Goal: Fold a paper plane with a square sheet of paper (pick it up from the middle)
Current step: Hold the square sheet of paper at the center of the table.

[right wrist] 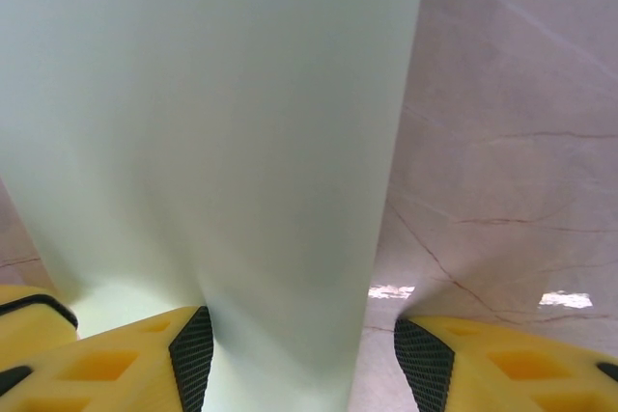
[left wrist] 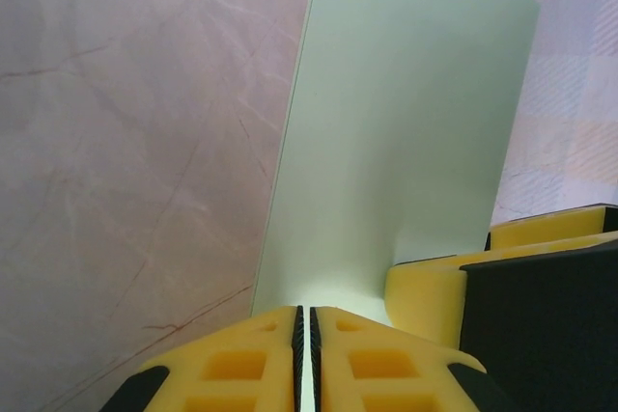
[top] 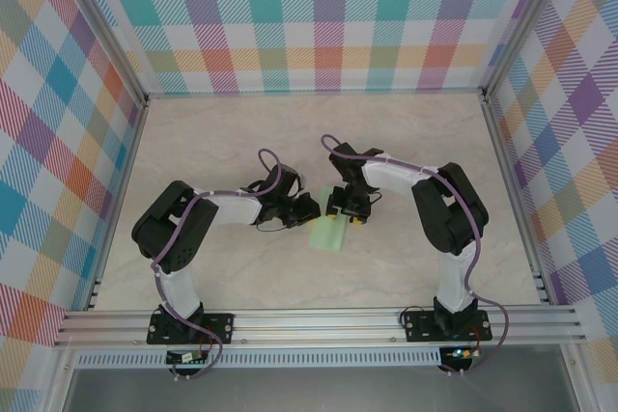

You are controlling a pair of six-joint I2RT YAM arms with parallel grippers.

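Note:
The square sheet of paper (top: 328,235) is pale mint green and sits mid-table, bent upward between the two grippers. In the left wrist view the sheet (left wrist: 406,132) rises as a tall panel, and my left gripper (left wrist: 305,314) is nearly shut in front of it, a thin sliver of paper showing between the pads. My left gripper (top: 307,207) and right gripper (top: 346,209) meet above the sheet. My right gripper (right wrist: 301,354) stands open, and the curved sheet (right wrist: 212,123) passes between its fingers, close to the left pad (right wrist: 193,352). A yellow finger (left wrist: 435,296) of the right gripper rests against the paper.
The marble-patterned tabletop (top: 241,132) is bounded by plaid walls (top: 319,16) at the back and sides. An aluminium rail (top: 319,320) runs along the near edge, where both arm bases are bolted.

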